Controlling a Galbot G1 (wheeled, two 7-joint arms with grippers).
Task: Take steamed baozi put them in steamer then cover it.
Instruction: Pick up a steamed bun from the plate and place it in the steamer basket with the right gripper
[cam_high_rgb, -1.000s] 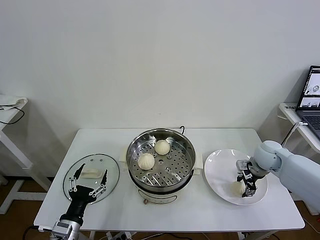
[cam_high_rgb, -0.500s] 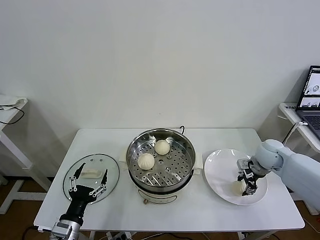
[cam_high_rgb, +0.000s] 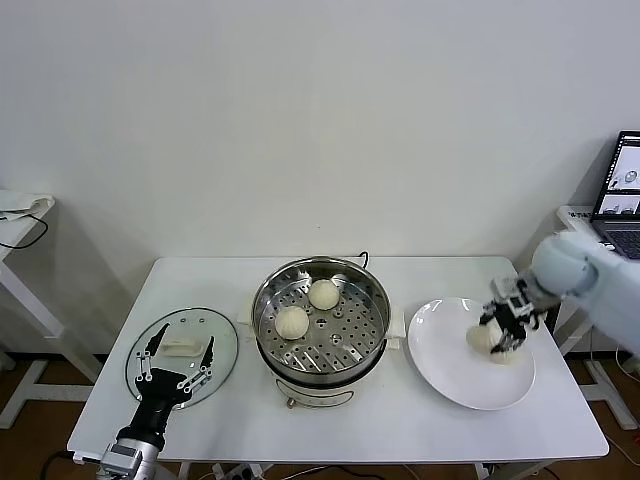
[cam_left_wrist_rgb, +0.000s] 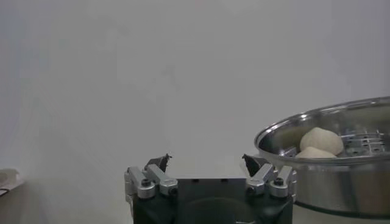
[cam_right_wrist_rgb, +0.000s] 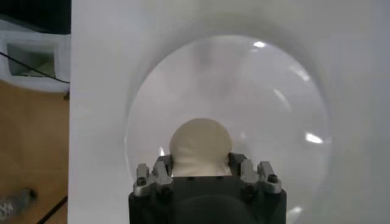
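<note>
Since a moment ago the right arm has risen from the white plate (cam_high_rgb: 450, 370) and drawn back a little, and the bun it was reaching for has come up with it; the rest of the scene has not changed.

On the table (cam_high_rgb: 400, 430), the largest thing is the steamer (cam_high_rgb: 375, 335) in the middle, open, with two steamed baozi (cam_high_rgb: 292, 321) already lying side by side on its perforated tray. To the robot's left lies the cover (cam_high_rgb: 222, 345), flat on the table, and the left gripper (cam_high_rgb: 176, 364) hovers high above the table with its fingers spread wide and nothing between them. To the right of the steamer is the plate, with a bun still resting on it as far as I can see. The right gripper (cam_high_rgb: 503, 330) hangs above the plate, its fingers closed on a third bun (cam_right_wrist_rgb: 200, 145), which sits snug between them.

The step in hand seems to be carrying this bun. Next, I think, the arm must go across to the steamer, clear its rim, and lower the bun onto a free part of the tray beside the other two, not on top of them.
</note>
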